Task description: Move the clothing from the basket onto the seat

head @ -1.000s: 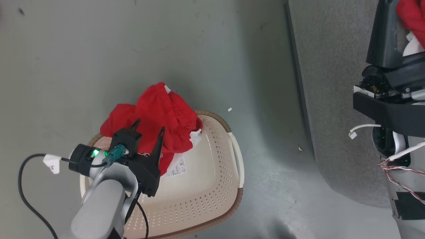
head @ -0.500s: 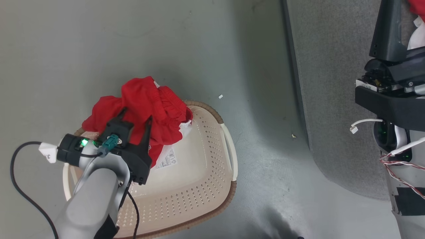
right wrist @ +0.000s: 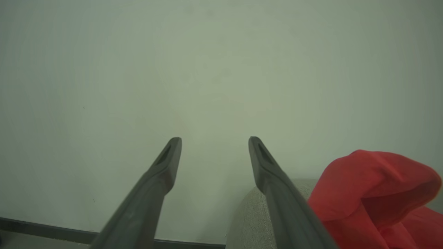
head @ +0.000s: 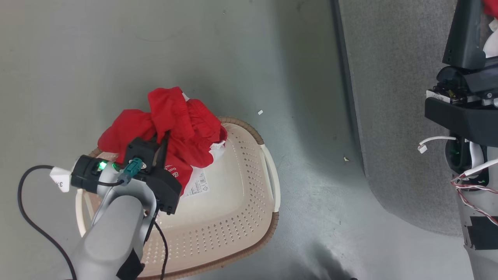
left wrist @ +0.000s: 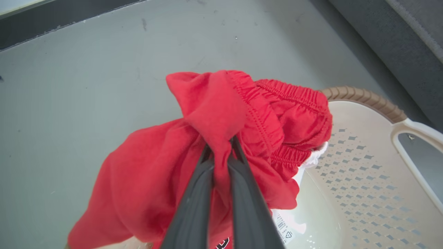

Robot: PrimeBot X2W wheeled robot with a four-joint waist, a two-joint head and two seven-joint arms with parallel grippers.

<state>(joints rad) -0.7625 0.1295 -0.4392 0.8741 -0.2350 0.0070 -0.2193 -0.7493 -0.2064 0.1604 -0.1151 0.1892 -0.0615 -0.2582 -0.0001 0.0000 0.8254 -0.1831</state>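
Note:
Red clothing (head: 183,120) is bunched over the far left rim of the cream basket (head: 272,182), which stands on the floor. My left gripper (head: 163,138) is shut on a fold of this clothing; in the left wrist view the fingers (left wrist: 204,180) pinch the red clothing (left wrist: 148,180) above the basket (left wrist: 363,166). The grey seat (head: 393,97) lies to the right. My right gripper (right wrist: 214,140) is open and holds nothing, pointing at a pale wall. More red clothing (right wrist: 373,190) lies on the seat (right wrist: 249,214) beside it.
The grey-green floor (head: 233,58) surrounds the basket. A white label (head: 196,188) lies on the basket's bottom. Small white scraps (head: 260,112) dot the floor. A black cable (head: 27,217) loops at the left arm. My right arm's dark body (head: 459,116) hangs over the seat.
My left gripper's fingers have shut on the red clothing, gathering a fold between them. The right gripper has stayed open. The head view has shifted slightly.

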